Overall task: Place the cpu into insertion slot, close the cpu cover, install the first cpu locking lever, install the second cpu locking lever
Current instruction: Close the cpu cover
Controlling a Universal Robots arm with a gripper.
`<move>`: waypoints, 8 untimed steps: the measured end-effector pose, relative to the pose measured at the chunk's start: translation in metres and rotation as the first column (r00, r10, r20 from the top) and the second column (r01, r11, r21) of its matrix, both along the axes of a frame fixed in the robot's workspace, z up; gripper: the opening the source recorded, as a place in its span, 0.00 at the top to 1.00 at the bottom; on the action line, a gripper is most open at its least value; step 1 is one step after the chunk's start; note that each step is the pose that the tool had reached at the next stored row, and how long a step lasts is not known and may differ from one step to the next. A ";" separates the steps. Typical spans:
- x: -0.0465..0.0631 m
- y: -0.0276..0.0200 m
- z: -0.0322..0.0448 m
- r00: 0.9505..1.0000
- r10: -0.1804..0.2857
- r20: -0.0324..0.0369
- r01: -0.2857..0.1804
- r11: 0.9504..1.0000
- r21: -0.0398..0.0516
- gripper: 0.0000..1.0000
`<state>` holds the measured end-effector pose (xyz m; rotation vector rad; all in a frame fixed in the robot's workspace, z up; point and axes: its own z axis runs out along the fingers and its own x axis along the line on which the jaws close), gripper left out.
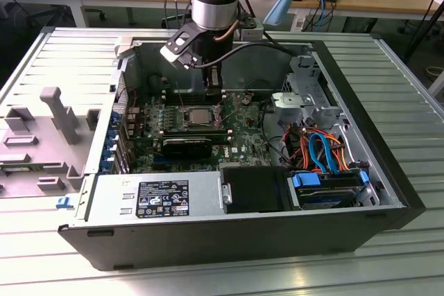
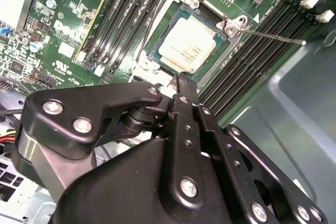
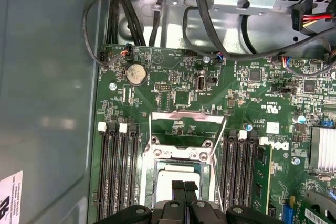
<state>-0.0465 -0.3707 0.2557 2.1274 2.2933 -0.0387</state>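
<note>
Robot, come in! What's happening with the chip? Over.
Gripper shut, above the cpu. Cpu lying in insertion slot. Thin lever rod sticks out beside it.

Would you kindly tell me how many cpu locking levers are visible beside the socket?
2. The first lever runs along one side of the insertion slot, the second lever along the opposite side; the claw may hide part of each.

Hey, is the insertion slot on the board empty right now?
No, in the second wrist view the cpu lies flat inside the insertion slot, its silvery top showing.
</note>
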 end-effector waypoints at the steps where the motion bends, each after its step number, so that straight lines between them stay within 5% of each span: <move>1: 0.001 0.0000 0.0002 1.000 0.000 0.000 0.000 1.000 0.000 0.89; 8: 0.007 0.0000 0.0014 1.000 0.000 -0.004 0.000 1.000 0.000 0.89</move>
